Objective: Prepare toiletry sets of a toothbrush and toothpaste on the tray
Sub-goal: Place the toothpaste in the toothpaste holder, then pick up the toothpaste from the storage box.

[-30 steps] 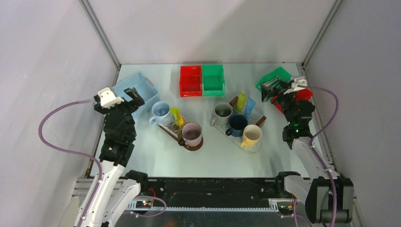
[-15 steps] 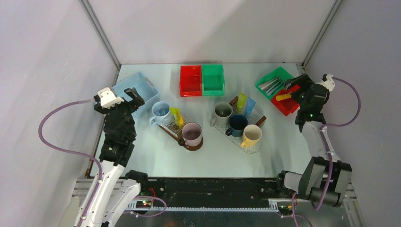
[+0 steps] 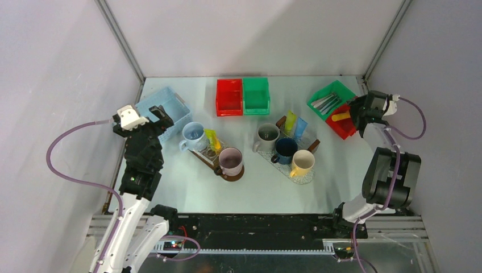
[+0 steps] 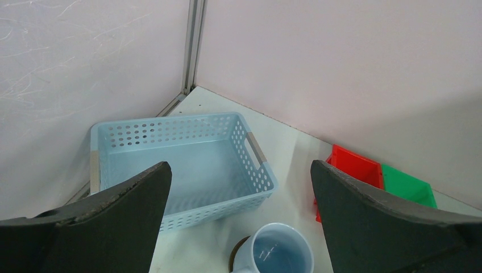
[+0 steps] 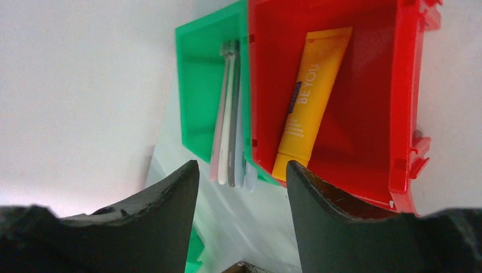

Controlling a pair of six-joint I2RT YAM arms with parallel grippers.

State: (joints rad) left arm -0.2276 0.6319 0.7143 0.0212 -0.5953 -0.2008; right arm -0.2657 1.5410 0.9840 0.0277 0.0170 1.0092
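Pale table (image 3: 187,193) walled by plain white panels; at its far right corner a green bin (image 5: 199,85) and a red bin (image 5: 375,114) sit touching side by side; several slim toothbrushes (image 5: 227,114), pinkish, white and grey, lie together in the green bin along the wall shared with the red one; a single orange tube (image 5: 310,102) lies flat in the red bin; the right gripper (image 5: 241,165) hangs above the two bins with its jaws partly apart and nothing between them; the left gripper (image 4: 239,168) hovers over a light blue perforated basket (image 4: 216,205) at the far left, jaws spread wide and holding nothing; on the left tray (image 3: 202,156) a yellow tube (image 3: 213,139) stands tilted just beside a light blue mug (image 3: 193,134), with a pinkish mug (image 3: 231,161) nearer; on the right tray (image 3: 310,173) a lime green tube (image 3: 290,121) and a light blue tube (image 3: 300,128) stand together at the far end, behind a grey mug (image 3: 267,134), a dark blue mug (image 3: 284,149) and a yellow mug (image 3: 302,162); whether any toothbrush lies on either tray I cannot tell
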